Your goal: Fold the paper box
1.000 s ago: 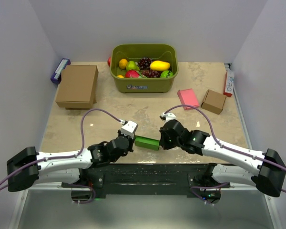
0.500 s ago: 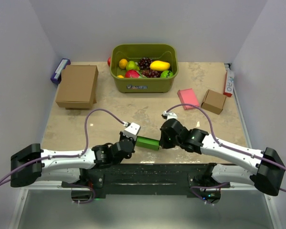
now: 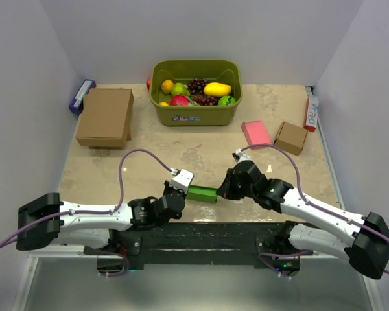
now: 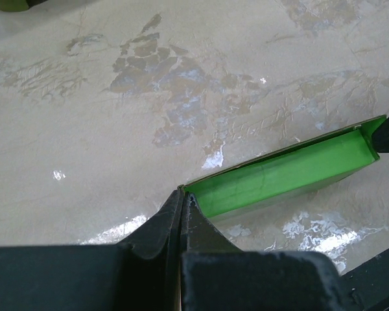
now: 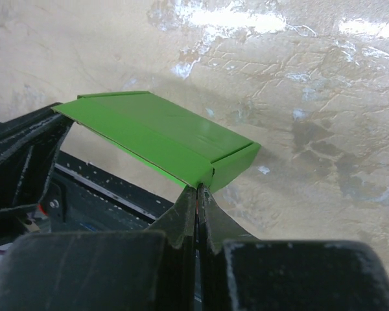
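The paper box [image 3: 201, 193] is a bright green, long narrow block held between both grippers just above the table's near edge. My left gripper [image 3: 184, 188] is shut on its left end. In the left wrist view the fingertips [image 4: 183, 192] pinch the box's near corner, and the box [image 4: 285, 172] shows an open green inside. My right gripper [image 3: 222, 190] is shut on the right end. From the right wrist, that gripper [image 5: 198, 188] pinches the lower corner of the box [image 5: 162, 133], which casts a shadow on the table.
An olive basket [image 3: 194, 115] of fruit stands at the back centre. A large brown cardboard box [image 3: 105, 116] lies back left, a pink flat box [image 3: 255, 133] and a small brown box [image 3: 290, 137] at the right. The black rail [image 3: 201, 233] runs along the table's near edge.
Both arms have shifted: the right wrist swung round to the right and the left wrist turned a little. The green box stays almost where it was, held at both ends.
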Robot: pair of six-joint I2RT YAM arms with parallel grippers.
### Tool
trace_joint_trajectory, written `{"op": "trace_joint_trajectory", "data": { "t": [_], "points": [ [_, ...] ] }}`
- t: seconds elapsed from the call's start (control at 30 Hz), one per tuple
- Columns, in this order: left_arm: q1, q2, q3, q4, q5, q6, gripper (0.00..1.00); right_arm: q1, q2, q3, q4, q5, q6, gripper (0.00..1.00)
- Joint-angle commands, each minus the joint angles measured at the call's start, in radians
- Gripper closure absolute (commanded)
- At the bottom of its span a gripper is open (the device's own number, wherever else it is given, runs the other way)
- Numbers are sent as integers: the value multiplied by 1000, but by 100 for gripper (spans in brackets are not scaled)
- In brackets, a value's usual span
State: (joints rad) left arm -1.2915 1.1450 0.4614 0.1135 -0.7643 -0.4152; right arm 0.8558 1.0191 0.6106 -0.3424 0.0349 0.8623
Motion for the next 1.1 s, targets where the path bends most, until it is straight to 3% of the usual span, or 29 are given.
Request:
{"op": "trace_joint_trajectory", "data": {
  "t": [0.0, 0.3, 0.8, 1.07],
  "points": [
    [-31, 44, 2, -61, 39, 1, 100, -18, -40, -43, 108, -33, 84, 100],
    [-43, 52, 6, -60, 28, 6, 100, -35, -77, -72, 120, -55, 104, 100],
    [-43, 67, 10, -46, 26, -63, 100, -31, -2, -57, -29, 28, -52, 100],
    [-45, 71, -6, -34, 29, -117, 100, 69, 82, -48, -66, 146, -48, 100]
  ]
}}
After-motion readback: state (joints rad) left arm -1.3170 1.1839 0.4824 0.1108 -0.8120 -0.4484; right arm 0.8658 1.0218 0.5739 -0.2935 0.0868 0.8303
